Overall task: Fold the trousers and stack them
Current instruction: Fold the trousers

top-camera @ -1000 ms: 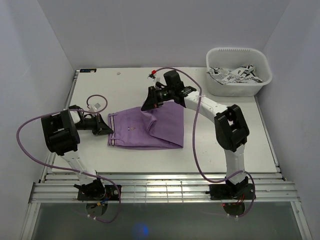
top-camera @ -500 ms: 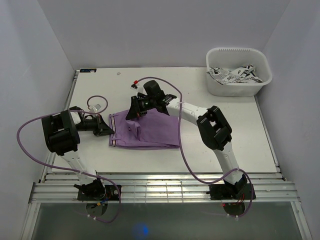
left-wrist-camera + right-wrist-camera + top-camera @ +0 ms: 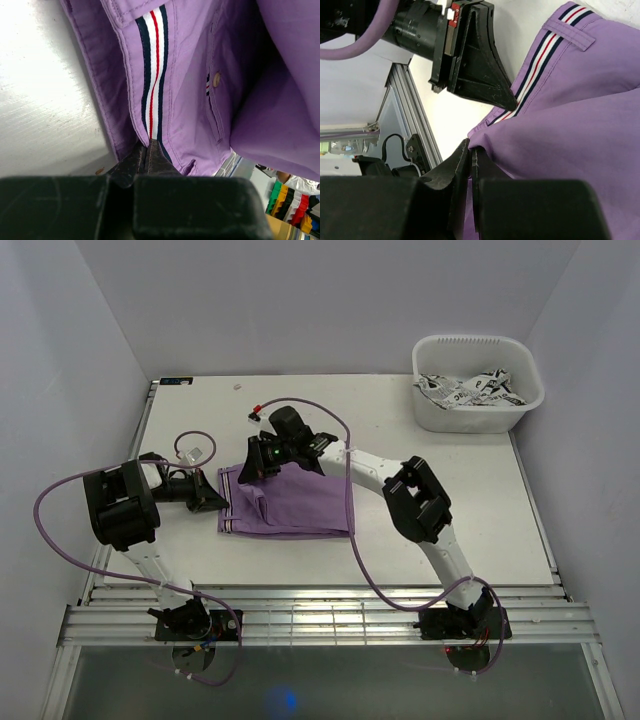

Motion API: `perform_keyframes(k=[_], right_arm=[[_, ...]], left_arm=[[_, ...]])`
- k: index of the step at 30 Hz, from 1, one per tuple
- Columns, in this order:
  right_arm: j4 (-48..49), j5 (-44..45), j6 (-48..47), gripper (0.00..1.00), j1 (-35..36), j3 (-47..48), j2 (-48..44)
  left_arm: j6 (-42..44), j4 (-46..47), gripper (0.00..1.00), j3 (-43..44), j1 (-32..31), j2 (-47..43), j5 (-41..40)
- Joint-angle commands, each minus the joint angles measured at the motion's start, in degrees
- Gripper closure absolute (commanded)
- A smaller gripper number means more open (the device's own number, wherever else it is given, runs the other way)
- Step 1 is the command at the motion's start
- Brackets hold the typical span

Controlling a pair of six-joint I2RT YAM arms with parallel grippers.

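Observation:
The lilac-purple trousers (image 3: 295,502) lie partly folded on the white table, waistband to the left. My left gripper (image 3: 218,502) is shut on the striped waistband (image 3: 152,85) at the trousers' left edge, low on the table. My right gripper (image 3: 247,469) is shut on a fold of the leg fabric (image 3: 560,135) and holds it above the waist end, close to the left gripper (image 3: 477,65). A small waist button (image 3: 216,79) shows in the left wrist view.
A white tub (image 3: 478,383) with black-and-white patterned cloth stands at the back right. My left wrist camera (image 3: 195,451) with a purple cable loop is at the left, on the left arm. The table's slatted front edge (image 3: 330,620) runs along the bottom.
My right gripper has carried the leg fabric leftward over the trousers, from their middle to above the waist end. The visible trousers have become narrower. The left gripper has stayed put.

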Motion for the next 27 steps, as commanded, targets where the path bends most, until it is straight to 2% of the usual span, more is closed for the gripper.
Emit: perform_keyframes(k=[1, 27], right_arm=[[1.31, 1.63, 2.13, 0.92, 1.46, 4.02, 1.42], [1.48, 4.62, 4.85, 0.92, 4.80, 10.53, 7.31]], left_arm=[[1.95, 1.39, 1.00, -1.18, -0.98, 0.04, -3.96], [2.56, 1.30, 1.00, -1.01, -0.98, 1.53, -4.67]])
